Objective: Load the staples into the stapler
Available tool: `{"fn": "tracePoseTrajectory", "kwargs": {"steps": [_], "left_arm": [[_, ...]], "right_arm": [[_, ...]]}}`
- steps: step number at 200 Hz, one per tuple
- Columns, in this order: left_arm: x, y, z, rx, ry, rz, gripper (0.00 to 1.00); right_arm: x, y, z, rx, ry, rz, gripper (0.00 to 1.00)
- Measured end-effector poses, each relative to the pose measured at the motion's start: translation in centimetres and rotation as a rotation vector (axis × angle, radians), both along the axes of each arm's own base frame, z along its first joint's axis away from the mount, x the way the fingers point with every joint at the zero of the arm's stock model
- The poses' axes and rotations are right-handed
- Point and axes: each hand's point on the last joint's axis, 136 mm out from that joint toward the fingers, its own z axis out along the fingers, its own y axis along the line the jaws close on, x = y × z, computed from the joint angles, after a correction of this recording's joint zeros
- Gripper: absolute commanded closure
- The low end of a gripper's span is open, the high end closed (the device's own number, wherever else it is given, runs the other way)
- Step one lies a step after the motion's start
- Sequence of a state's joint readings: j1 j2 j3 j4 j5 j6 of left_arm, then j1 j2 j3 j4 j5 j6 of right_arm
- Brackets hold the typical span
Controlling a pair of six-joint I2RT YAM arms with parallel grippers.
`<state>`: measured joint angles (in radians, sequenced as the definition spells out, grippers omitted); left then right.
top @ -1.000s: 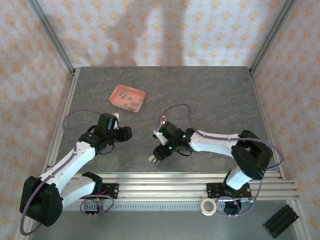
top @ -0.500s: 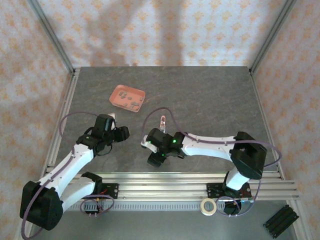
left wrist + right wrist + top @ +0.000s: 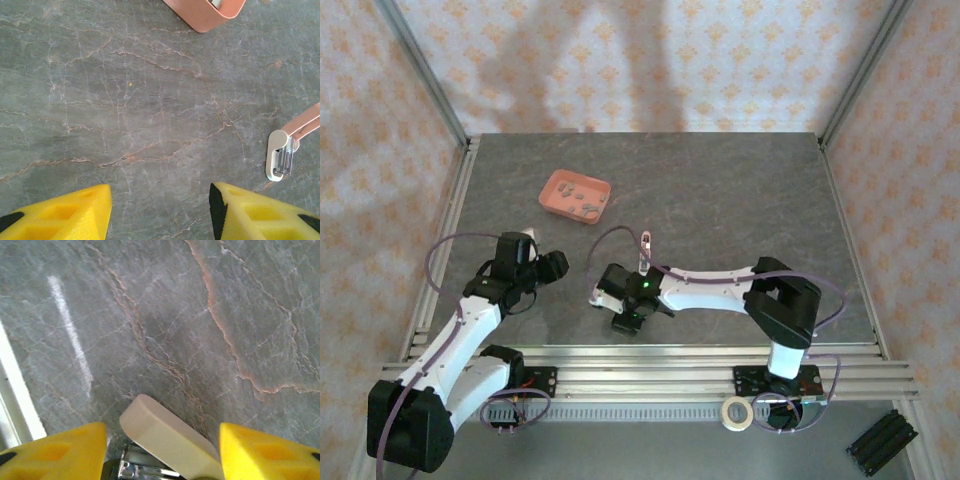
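Specifically, the left pincer (image 3: 160, 195) stood spread and empty with a pink-and-white tool at its 3 o'clock, while the right pincer (image 3: 162, 427) flanked a pale bar (image 3: 170, 440), grip indeterminate.

White arms (image 3: 460, 335), black joints (image 3: 790, 305), purple cables (image 3: 444, 245), yellow fingers (image 3: 65, 212)

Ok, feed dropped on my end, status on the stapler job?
Left gripper open, empty. Right gripper astride a pale piece, grip unclear. Stapler on the table, staples in tray. Nothing in the way.
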<state>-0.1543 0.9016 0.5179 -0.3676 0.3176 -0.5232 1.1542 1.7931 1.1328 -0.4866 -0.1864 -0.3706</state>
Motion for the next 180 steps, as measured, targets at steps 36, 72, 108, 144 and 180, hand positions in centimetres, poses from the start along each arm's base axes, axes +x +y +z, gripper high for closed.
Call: {"fn": "tracePoseTrajectory", "kwargs": {"steps": [36, 72, 108, 144, 180], "left_arm": [[0.2, -0.3, 0.1, -0.027, -0.006, 0.003, 0.45], [0.3, -0.3, 0.2, -0.034, -0.011, 0.008, 0.46], [0.4, -0.2, 0.2, -0.035, -0.012, 0.011, 0.47], [0.4, -0.5, -0.2, -0.045, -0.006, 0.002, 0.48], [0.1, -0.7, -0.8, -0.056, 0.005, -0.01, 0.49]], "right_arm": [[0.6, -0.3, -1.4, -0.049, -0.014, -0.026, 0.53], [1.2, -0.5, -1.3, -0.05, -0.025, -0.073, 0.68], [2.3, -1.0, -1.3, -0.046, -0.018, -0.137, 0.79], [3.3, -2.0, -0.1, 0.005, -0.022, -0.208, 0.85], [4.1, -2.9, 2.1, 0.097, -0.044, -0.278, 0.9]]}}
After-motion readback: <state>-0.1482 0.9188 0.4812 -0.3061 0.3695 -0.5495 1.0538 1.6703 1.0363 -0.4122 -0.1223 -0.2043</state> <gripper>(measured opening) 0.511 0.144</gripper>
